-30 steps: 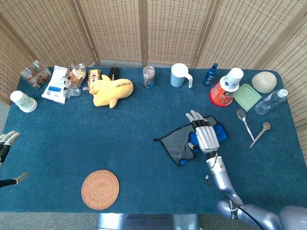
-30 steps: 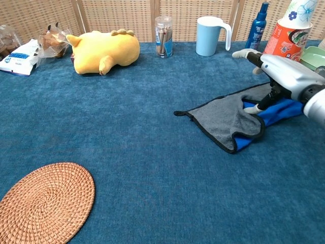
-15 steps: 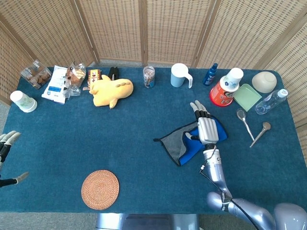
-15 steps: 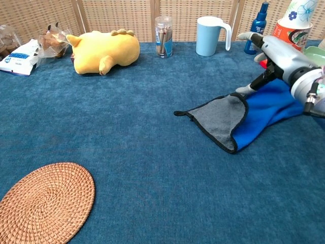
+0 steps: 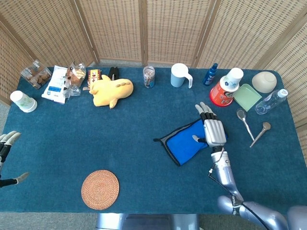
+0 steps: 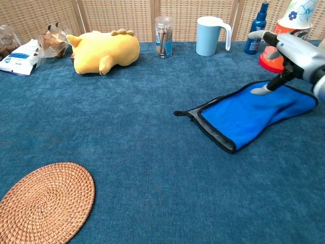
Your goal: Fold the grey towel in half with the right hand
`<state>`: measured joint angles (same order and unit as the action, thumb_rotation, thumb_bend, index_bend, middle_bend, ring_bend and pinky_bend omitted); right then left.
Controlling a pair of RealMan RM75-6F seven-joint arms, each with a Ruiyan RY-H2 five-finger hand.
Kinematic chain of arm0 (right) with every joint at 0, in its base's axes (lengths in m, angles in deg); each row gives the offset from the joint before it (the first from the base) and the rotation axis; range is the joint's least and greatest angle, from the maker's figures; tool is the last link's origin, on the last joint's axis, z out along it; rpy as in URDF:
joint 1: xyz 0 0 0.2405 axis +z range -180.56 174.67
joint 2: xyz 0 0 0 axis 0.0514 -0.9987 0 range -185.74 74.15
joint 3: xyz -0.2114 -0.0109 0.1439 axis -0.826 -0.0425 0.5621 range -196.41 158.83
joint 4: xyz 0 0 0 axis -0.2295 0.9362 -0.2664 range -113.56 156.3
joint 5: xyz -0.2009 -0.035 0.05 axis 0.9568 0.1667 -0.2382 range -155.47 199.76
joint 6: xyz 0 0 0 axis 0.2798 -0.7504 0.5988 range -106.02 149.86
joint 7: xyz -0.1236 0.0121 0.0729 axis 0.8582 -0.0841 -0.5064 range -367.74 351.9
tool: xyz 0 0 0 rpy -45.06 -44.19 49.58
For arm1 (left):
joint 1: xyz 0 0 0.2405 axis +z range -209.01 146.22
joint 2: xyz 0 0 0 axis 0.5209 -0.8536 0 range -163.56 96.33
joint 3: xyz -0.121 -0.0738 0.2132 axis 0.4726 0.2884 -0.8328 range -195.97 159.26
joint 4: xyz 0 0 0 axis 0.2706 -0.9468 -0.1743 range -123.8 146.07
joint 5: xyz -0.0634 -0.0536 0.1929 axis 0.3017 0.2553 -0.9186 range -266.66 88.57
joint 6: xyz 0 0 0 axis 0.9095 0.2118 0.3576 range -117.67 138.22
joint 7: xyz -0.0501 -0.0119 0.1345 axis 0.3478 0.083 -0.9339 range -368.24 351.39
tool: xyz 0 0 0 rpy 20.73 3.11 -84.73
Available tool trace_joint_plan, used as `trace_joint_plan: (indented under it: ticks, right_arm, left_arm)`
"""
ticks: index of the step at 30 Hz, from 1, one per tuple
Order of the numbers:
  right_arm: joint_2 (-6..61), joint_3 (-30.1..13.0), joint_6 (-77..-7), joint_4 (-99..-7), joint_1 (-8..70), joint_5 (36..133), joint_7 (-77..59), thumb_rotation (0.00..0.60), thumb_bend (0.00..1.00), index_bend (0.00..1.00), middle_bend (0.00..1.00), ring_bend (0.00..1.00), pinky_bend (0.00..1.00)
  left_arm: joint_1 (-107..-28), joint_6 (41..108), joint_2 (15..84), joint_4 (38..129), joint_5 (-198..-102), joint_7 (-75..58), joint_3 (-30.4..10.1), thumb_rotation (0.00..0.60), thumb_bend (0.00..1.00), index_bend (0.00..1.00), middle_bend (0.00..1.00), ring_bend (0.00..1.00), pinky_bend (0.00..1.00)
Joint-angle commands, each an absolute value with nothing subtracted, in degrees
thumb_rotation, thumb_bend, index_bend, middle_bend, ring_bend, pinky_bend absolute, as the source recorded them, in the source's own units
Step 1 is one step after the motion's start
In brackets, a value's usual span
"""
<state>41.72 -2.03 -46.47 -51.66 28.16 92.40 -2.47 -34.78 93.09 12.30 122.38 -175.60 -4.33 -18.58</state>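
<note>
Fold looks done: grey towel with blue underside (image 6: 251, 118) lies doubled, blue up, near the red cup. My right hand (image 5: 213, 131) sits at its right edge, fingers apart, holding nothing; only pulling away remains.

Looked like a staged lab: blue-carpeted table (image 5: 72, 139), wicker screens (image 5: 144, 28) at 12 o'clock, assorted household props.

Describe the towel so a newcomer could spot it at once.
On the blue table, look right of centre, beside the right hand. The towel lies flat there, its bright blue side up with a dark edge, the only cloth among cups and bottles.
</note>
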Motion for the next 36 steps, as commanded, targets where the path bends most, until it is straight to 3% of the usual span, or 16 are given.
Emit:
trace_joint_plan:
  ticks: [1,12,15,17,19,21,23,26,28,31,34,36]
  right_arm:
    - [39.78,-3.91,-46.71,-53.09,26.92,94.04,-3.48,0.6,0.0,0.0,0.0,0.0,0.2]
    - [33.92,-8.32,-48.57,-55.62,25.13,100.71,-4.59,0.6,0.0,0.0,0.0,0.0,0.2]
    - [32.53,-8.92,-53.15,-54.07,24.08,104.86,-6.64,0.6,0.0,0.05,0.01,0.02,0.27]
    - [32.85,-8.42,-57.96,-51.91,22.93,106.96,-8.82,0.6,0.05,0.18,0.11,0.13,0.37]
    - [33.17,-8.05,-61.24,-50.23,21.68,107.69,-12.13,0.6,0.18,0.33,0.32,0.35,0.51]
    - [32.71,-8.02,-62.55,-49.92,20.64,107.6,-14.64,0.6,0.25,0.39,0.43,0.46,0.59]
    - [31.72,-8.34,-64.24,-49.93,19.43,108.18,-17.01,0.6,0.24,0.39,0.45,0.49,0.6]
    - [30.12,-9.18,-66.01,-50.2,17.82,109.1,-19.27,0.6,0.17,0.33,0.41,0.45,0.59]
    - [29.15,-9.61,-66.51,-50.36,17.03,109.28,-19.82,0.6,0.09,0.28,0.32,0.36,0.54]
    - [26.75,-10.54,-66.13,-50.87,15.76,109.08,-19.53,0.6,0.0,0.14,0.08,0.11,0.35]
    - [24.39,-11.22,-65.68,-52.11,14.71,108.78,-19.74,0.583,0.0,0.04,0.0,0.0,0.2]
    - [22.02,-11.77,-66.01,-53.98,13.28,108.43,-20.56,0.511,0.0,0.0,0.0,0.0,0.12]
  left_arm:
    - [-34.9,92.85,12.39,122.46,-175.75,-4.67,-18.67,0.6,0.13,0.0,0.0,0.0,0.0]
    - [-34.74,93.37,12.38,122.47,-175.65,-4.81,-18.54,0.6,0.13,0.0,0.0,0.0,0.0]
    - [-34.56,93.83,12.35,122.34,-175.72,-4.98,-18.49,0.6,0.13,0.0,0.0,0.0,0.0]
    - [-34.44,94.26,12.4,122.24,-176.05,-4.81,-18.44,0.6,0.13,0.0,0.0,0.0,0.0]
    - [-34.34,94.55,12.44,122.13,-176.29,-4.71,-18.44,0.6,0.13,0.0,0.0,0.0,0.0]
    - [-34.28,94.65,12.42,122.1,-176.33,-4.66,-18.45,0.6,0.13,0.0,0.0,0.0,0.0]
    - [-34.24,94.71,12.4,122.13,-176.12,-4.63,-18.4,0.6,0.13,0.0,0.0,0.0,0.0]
    - [-34.19,94.71,12.42,122.13,-175.84,-4.81,-18.36,0.6,0.13,0.0,0.0,0.0,0.0]
    - [-34.16,94.69,12.43,122.16,-175.73,-4.93,-18.36,0.6,0.13,0.0,0.0,0.0,0.0]
    - [-34.04,94.93,12.52,122.13,-175.74,-5.15,-18.34,0.6,0.13,0.0,0.0,0.0,0.0]
    - [-33.86,95.57,12.73,121.9,-175.98,-5.37,-18.21,0.6,0.13,0.0,0.0,0.0,0.0]
    - [-33.55,96.27,13.08,121.76,-175.97,-5.45,-18.11,0.6,0.13,0.0,0.0,0.0,0.0]
